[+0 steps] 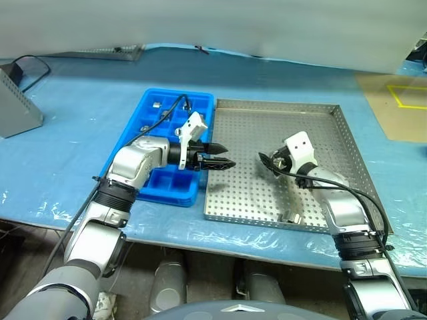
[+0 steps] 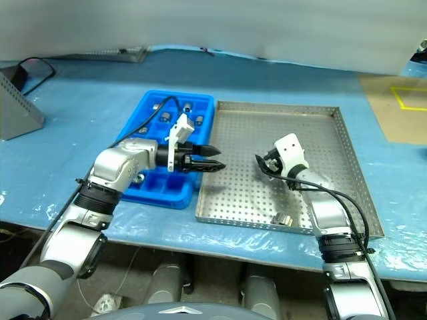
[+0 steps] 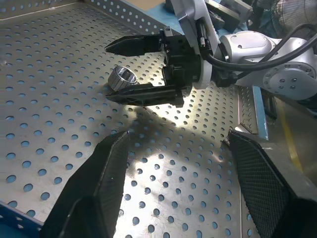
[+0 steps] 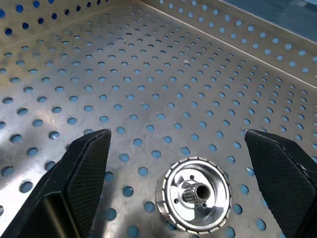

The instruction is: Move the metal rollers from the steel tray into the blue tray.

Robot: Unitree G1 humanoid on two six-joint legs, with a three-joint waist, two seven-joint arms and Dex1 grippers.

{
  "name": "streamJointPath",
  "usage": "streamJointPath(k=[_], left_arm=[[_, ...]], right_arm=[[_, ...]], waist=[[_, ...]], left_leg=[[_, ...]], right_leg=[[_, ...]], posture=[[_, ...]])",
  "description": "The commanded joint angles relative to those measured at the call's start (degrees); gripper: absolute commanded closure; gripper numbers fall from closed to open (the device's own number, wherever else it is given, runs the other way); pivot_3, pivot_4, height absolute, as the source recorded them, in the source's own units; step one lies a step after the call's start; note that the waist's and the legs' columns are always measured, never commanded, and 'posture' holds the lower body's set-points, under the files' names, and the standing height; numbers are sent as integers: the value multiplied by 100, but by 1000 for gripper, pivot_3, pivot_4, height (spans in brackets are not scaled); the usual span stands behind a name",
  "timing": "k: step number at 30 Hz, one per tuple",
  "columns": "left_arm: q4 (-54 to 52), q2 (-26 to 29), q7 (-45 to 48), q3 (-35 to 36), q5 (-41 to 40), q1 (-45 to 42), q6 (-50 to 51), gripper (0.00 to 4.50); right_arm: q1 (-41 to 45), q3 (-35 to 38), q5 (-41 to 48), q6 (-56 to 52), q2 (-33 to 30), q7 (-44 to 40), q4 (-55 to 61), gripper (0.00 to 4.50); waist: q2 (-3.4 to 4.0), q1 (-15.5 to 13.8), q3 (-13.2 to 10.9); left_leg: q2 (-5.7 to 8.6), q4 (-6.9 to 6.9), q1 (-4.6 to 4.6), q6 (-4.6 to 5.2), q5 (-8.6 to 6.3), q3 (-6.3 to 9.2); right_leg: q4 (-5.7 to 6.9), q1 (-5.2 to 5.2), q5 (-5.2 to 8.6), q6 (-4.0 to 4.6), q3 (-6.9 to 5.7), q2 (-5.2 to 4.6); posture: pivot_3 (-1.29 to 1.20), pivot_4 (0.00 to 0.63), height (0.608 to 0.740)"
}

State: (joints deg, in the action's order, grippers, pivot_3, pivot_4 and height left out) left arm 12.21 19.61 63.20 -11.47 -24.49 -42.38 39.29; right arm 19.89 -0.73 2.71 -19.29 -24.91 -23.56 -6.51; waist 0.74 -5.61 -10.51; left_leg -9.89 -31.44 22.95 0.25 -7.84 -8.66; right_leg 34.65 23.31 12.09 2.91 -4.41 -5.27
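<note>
Left eye view: your steel tray point(image 1: 347, 143) sits centre-right, blue tray point(image 1: 150, 103) left holding several rollers. Right gripper point(image 3: 126, 69) is spread around one roller point(image 4: 194, 195); another point(image 2: 283, 219) waits near the front rim. Left gripper point(image 1: 223, 162) hovers part-spread, empty.

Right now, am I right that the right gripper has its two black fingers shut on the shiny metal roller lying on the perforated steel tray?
Not quite: the right gripper is open, its fingers standing apart on either side of the shiny metal roller, not shut on it. The roller does lie on the perforated steel tray, as the right wrist view shows.
</note>
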Motion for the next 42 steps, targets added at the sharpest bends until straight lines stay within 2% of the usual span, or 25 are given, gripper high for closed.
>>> streamJointPath(k=[1, 8, 11, 14, 16, 17, 20, 27, 33, 36, 42], left_arm=[[-269, 7, -43, 101, -75, 1, 21, 1144], [-235, 29, 2, 109, -95, 11, 17, 1144], [-234, 47, 46, 136, -114, 5, -17, 1144], [-173, 95, 84, 118, -43, 19, -139, 1144], [-121, 142, 124, 109, -2, 23, -230, 1144], [-113, 168, 147, 120, -10, 16, -241, 1144], [-143, 263, 167, 171, -20, -34, -268, 1144], [-563, 651, 84, 468, -138, -39, -193, 1144], [-858, 965, -467, 1303, -293, 192, -190, 1144], [-1292, 1293, -643, 1641, -372, 688, -74, 1144], [-1955, 1648, -1064, 2130, -575, 1425, 175, 1144]], right_arm=[[126, 203, 111, 68, 94, 54, -303, 10], [206, 404, 454, -77, 231, -140, -399, 10], [108, 394, 573, -138, 256, -244, -187, 533], [58, 360, 496, -228, 225, -188, -48, 1523], [17, 417, 616, -188, 222, -314, 87, 1523], [-12, 445, 698, -216, 221, -385, 188, 2028], [67, 420, 525, -311, 133, -222, 244, 2818], [448, 203, 954, -776, 72, -714, 1213, 2859], [955, -950, 1088, -1007, 116, -1777, 1836, 2859], [1438, -1264, 1051, -852, 352, -2107, 1344, 2859], [2172, -1569, 674, 35, 813, -2418, -187, 2859]], waist=[[0, 0, 0], [0, 6, 0], [0, 6, 0], [0, 5, 0], [0, 5, 0], [0, 2, 0], [1, 6, 0], [3, 26, -5], [-2, -25, -8], [-2, -32, -8], [-8, -336, -10]], left_leg=[[0, 0, 1, 0, 0, 0], [-2, -3, -1, 1, 0, 0], [-1, -3, 0, 1, 0, 0], [-1, -2, 1, 1, 0, 0], [-1, -2, 0, 1, -1, 0], [-1, -2, 0, 1, 0, 0], [-1, -1, 0, 1, -1, 0], [-3, 4, 2, -1, 0, 0], [-7, 13, 3, -5, 2, 3], [-6, 19, 3, -6, 2, 6], [-12, 17, 11, -12, 4, 10]], right_leg=[[0, 0, 0, 0, 0, 0], [3, 0, 0, 1, 0, 1], [2, 0, 0, 1, 0, 1], [1, 0, 0, 1, 0, 1], [1, 0, 0, 1, 0, 0], [1, 0, 0, 1, 0, 0], [0, 1, 0, 0, 1, 0], [2, 11, 0, 0, 1, 2], [0, 11, 2, 4, -2, 5], [0, 15, 6, 9, -4, 3], [7, 22, 6, 10, -8, 1]], posture=[[46, 150, 740], [42, 150, 740], [39, 150, 740], [40, 150, 740], [40, 150, 740], [42, 150, 740], [48, 150, 740], [101, 150, 740], [249, 150, 740], [319, 150, 740], [446, 150, 740]])
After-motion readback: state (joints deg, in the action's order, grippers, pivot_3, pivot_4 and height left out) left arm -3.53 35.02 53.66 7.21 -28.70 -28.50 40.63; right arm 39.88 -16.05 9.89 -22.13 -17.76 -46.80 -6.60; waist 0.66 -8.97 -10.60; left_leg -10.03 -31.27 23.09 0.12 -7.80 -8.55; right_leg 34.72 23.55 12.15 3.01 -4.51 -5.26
